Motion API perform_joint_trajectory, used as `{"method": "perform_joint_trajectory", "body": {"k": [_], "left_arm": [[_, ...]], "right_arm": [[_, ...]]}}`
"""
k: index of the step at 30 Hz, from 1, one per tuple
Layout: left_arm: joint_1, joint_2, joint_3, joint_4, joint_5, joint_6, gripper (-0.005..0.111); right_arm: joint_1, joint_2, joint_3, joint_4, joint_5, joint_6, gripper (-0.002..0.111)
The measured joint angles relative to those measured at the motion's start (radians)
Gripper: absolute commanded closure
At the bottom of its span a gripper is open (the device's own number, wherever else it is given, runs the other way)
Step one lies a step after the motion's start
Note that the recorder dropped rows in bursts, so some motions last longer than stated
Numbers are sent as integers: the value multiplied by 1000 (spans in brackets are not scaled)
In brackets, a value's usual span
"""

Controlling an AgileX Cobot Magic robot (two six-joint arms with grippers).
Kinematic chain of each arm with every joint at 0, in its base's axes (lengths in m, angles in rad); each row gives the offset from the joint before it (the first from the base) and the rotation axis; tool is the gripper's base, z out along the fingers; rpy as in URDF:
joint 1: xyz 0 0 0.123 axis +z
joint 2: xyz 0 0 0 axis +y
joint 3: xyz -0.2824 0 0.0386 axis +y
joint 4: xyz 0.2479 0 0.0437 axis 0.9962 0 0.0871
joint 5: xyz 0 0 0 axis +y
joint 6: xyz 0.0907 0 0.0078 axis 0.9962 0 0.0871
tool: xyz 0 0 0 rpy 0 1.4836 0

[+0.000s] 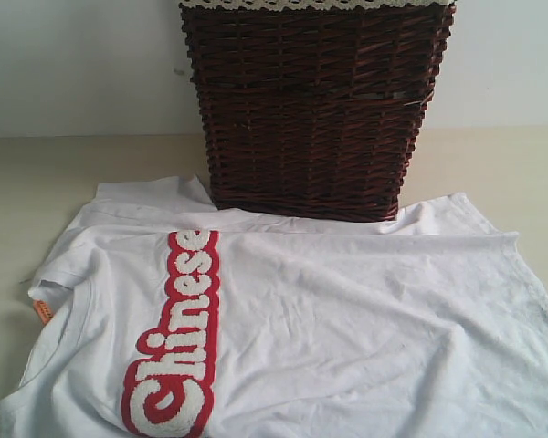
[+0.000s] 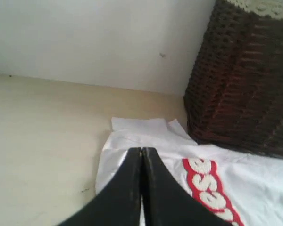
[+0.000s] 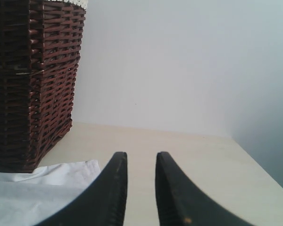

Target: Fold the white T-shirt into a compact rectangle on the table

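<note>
One white T-shirt (image 1: 347,338), one wicker basket (image 1: 315,109), two tools — left tool (image 2: 142,151) closed, right tool (image 3: 141,156) parted.

left tool (image 2: 142,150) — jaws pressed together | right tool (image 3: 140,156) — jaws parted, narrow gap

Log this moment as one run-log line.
white T-shirt: spread on table, lettering up, beside wicker basket | left gripper: shut, empty | right gripper: open, empty

A plain, homelike laundry spot: a wicker basket (image 1: 315,109) with lace trim (image 1: 310,4) stands on a pale table (image 1: 36,182), a bare white wall (image 1: 82,64) behind the basket, a T-shirt (image 1: 347,328) spread before it.
</note>
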Motion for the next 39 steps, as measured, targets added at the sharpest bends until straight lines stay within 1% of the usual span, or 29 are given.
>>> {"method": "perform_joint_trajectory", "body": {"k": [2, 5, 8, 10, 12, 13, 15, 17, 21, 26, 30, 36, 39], "left_arm": [[-30, 0, -25, -33, 55, 99, 107], [-98, 3, -83, -190, 182, 336, 107], [-180, 21, -131, -383, 356, 682, 107], [-221, 40, -151, -485, 515, 952, 107], [-241, 60, -163, -534, 652, 1168, 107], [-246, 70, -165, -545, 710, 1245, 107], [-249, 87, -170, -545, 764, 1328, 107], [-251, 110, -170, -545, 754, 1364, 107], [-251, 174, -170, -519, 718, 1381, 107], [-251, 338, -172, -411, 729, 1310, 107], [-251, 470, -172, -392, 737, 1281, 107], [-251, 650, -196, -335, 751, 1180, 107], [-251, 725, -208, -344, 738, 1167, 107]], "right_arm": [[0, 0, 0, 0, 0, 0, 85], [0, 0, 0, 0, 0, 0, 85], [0, 0, 0, 0, 0, 0, 85], [0, 0, 0, 0, 0, 0, 85], [0, 0, 0, 0, 0, 0, 85], [0, 0, 0, 0, 0, 0, 85], [0, 0, 0, 0, 0, 0, 85], [0, 0, 0, 0, 0, 0, 85], [0, 0, 0, 0, 0, 0, 85], [0, 0, 0, 0, 0, 0, 85], [0, 0, 0, 0, 0, 0, 85], [0, 0, 0, 0, 0, 0, 85], [0, 0, 0, 0, 0, 0, 85]]}}
